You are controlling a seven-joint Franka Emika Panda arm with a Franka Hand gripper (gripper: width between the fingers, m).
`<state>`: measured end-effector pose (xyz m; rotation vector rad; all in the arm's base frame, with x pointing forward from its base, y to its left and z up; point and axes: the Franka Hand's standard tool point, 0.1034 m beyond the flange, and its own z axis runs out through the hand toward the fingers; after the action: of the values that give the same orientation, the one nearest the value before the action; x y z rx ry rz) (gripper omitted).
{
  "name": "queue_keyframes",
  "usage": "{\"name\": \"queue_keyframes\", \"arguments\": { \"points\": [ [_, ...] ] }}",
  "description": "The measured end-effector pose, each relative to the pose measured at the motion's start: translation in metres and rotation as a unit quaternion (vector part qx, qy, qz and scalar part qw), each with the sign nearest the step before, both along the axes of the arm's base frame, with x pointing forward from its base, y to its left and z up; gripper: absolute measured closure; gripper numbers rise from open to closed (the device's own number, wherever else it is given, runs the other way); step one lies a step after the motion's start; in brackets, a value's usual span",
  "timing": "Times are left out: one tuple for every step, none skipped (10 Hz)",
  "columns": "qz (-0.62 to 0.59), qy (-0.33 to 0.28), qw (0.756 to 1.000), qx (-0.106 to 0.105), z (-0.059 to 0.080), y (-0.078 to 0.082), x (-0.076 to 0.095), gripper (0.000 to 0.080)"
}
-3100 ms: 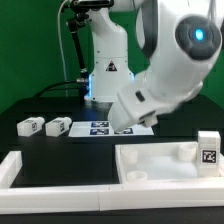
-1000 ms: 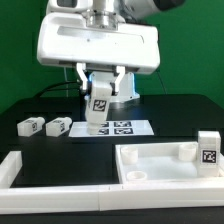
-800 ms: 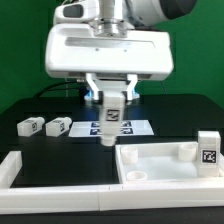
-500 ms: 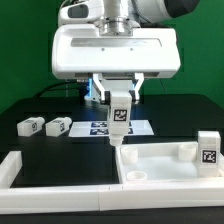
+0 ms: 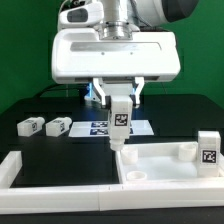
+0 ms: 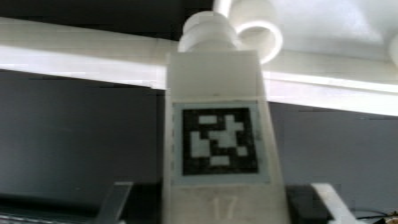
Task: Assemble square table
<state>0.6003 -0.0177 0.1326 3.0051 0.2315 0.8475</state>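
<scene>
gripper (image 5: 119,102) clamps an upright leg (image 5: 120,122); only the exterior view shows two loose legs (image 5: 58,126).

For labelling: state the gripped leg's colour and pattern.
A small white plastic leg with a black-and-white square tag; clearest in wrist view.

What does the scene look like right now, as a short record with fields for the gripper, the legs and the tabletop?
gripper: shut on the held leg
held leg: upright, lower end by the tabletop far corner, exterior view's left
standing leg: upright on the tabletop, exterior view's right
loose legs: two, lying on the table, exterior view's left
</scene>
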Motion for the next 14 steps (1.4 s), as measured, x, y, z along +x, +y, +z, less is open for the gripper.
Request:
{"name": "queue_keyframes", "arguments": {
  "points": [
    [0.007,0.006,1.0,0.01,-0.002,0.003,0.008,0.0509],
    [0.011,0.015,1.0,0.02,-0.002,0.001,0.014,0.0509],
    [0.011,0.022,0.999,0.03,-0.002,-0.002,0.022,0.0509],
    [0.009,0.022,0.999,0.034,-0.006,0.002,0.026,0.0509],
    [0.008,0.025,0.999,0.037,-0.01,0.005,0.025,0.0509],
    [0.003,0.026,0.999,0.042,-0.011,0.01,0.026,0.0509],
    [0.002,0.026,0.999,0.042,-0.011,0.008,0.026,0.0509],
    [0.001,0.027,0.999,0.042,-0.012,0.008,0.026,0.0509],
    [0.001,0.027,0.999,0.042,-0.012,0.008,0.025,0.0509],
    [0.001,0.028,0.999,0.042,-0.013,0.008,0.025,0.0509],
    [-0.001,0.021,0.999,0.041,-0.016,0.013,0.024,0.0509],
    [-0.003,0.021,0.999,0.045,-0.021,0.02,0.023,0.0509],
    [-0.003,0.021,0.999,0.046,-0.023,0.021,0.024,0.0509],
    [-0.006,0.018,0.999,0.045,-0.024,0.021,0.024,0.0509]
  ]
}}
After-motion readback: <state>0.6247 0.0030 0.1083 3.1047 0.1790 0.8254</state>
